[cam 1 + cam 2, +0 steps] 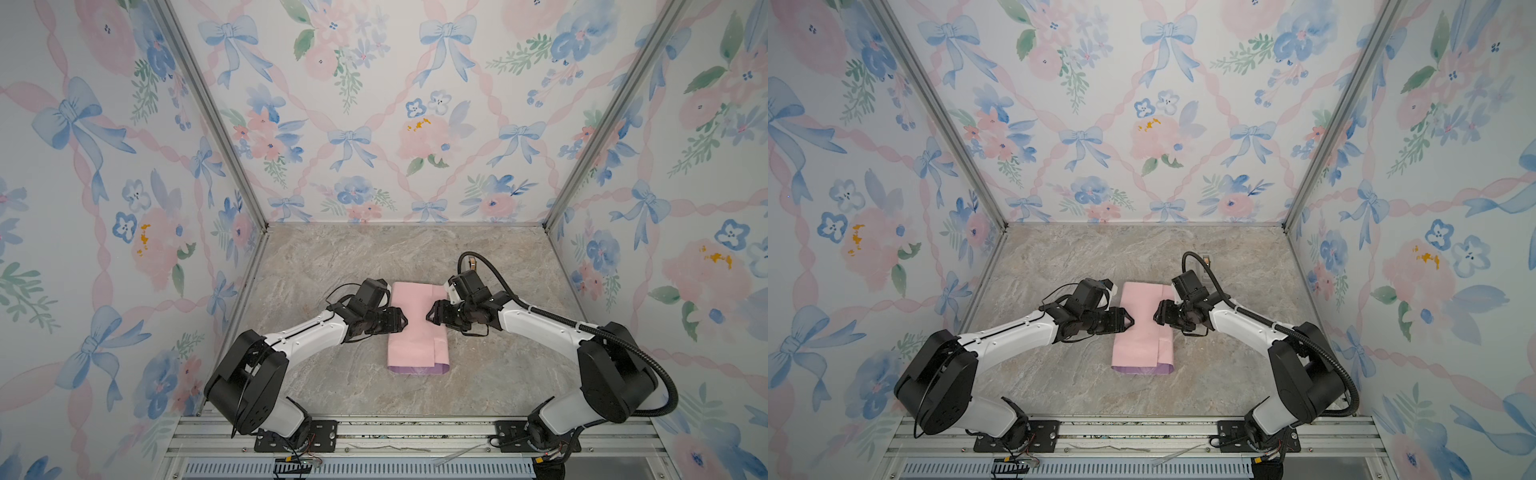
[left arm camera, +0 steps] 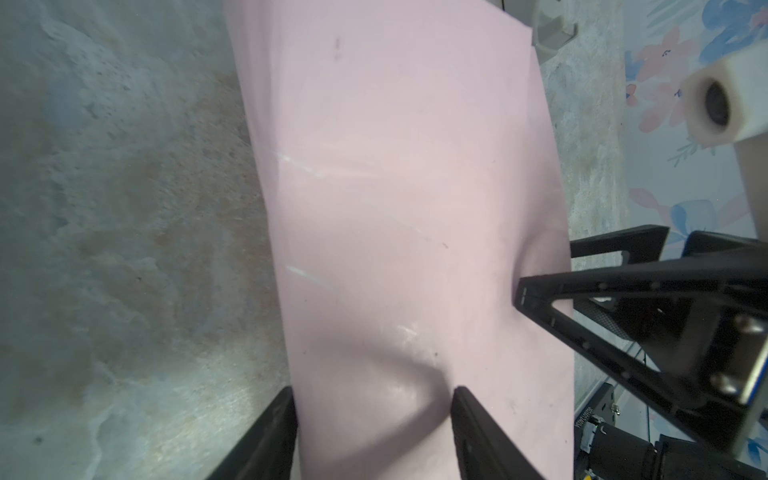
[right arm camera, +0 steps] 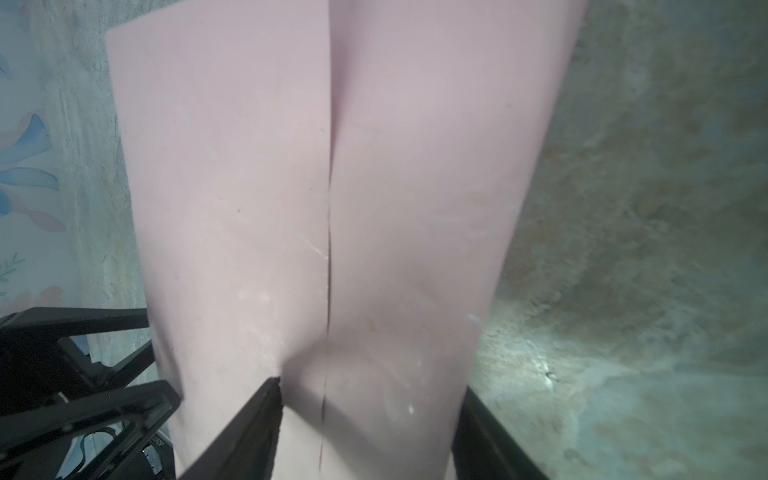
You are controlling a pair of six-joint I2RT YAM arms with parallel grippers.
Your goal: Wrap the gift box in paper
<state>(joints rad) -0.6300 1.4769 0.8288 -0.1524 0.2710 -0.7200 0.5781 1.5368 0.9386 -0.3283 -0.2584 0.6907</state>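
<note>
Left end effector [image 1: 404, 322] and right end effector [image 1: 429, 316], jaws spread, pressing down on the folded pink paper [image 1: 415, 345] directly between them on the tabletop [image 1: 332, 266]; gift box hidden.

left hand [image 1: 404, 321]: jaws apart, reaching inward | right hand [image 1: 429, 316]: jaws apart, facing it, near

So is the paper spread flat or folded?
Folded. In both top views the paper is a narrow pink packet, lilac showing at its near end; the right wrist view shows flaps meeting at a seam.
</note>
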